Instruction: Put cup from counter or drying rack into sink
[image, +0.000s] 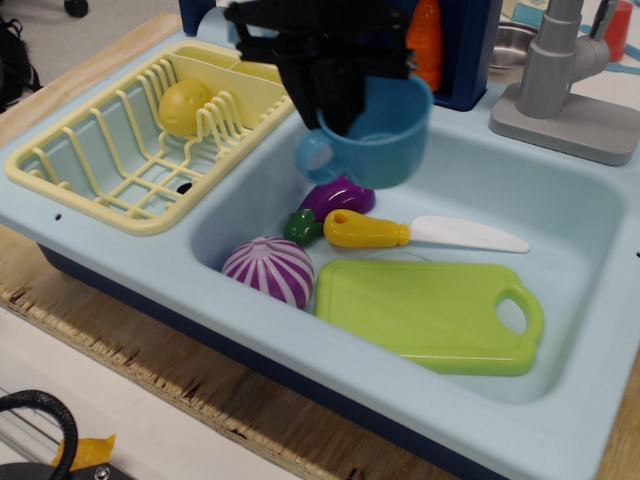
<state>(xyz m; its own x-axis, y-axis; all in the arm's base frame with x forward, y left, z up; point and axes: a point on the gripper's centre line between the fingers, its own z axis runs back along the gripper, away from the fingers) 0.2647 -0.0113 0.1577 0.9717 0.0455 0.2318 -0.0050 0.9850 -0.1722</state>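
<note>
While the black gripper (345, 105) hangs over the sink (590, 260), its jaws are clenched on the rim of the cup (378, 135), one finger inside the cup and one outside at its left wall.

Item: cup. Small, teal-blue, smooth plastic; open mouth facing up, roughly upright; loop handle of a slightly paler blue projecting to the left, just below and left of the jaws. Interior partly visible to the right of the jaws. Position: held in the air, clear of the basin floor, directly under the jaws.

Below the jaws, in the basin: purple toy eggplant (340, 195) with green stem, partly hidden behind the cup; yellow-handled toy knife (420, 232) with white blade, lying below and right; purple-and-white striped onion (268, 270), below and left; lime-green cutting board (430, 312) with handle hole, lowest and to the right.

Left of the jaws: pale yellow drying rack (60, 170) set in the light blue counter (120, 250), holding one yellow rounded toy (185, 107) among its ribs.

Right of the jaws: grey faucet (560, 75) on its base. Behind the jaws: dark blue holder (470, 50) with an orange toy (425, 45), partly hidden by the gripper.
</note>
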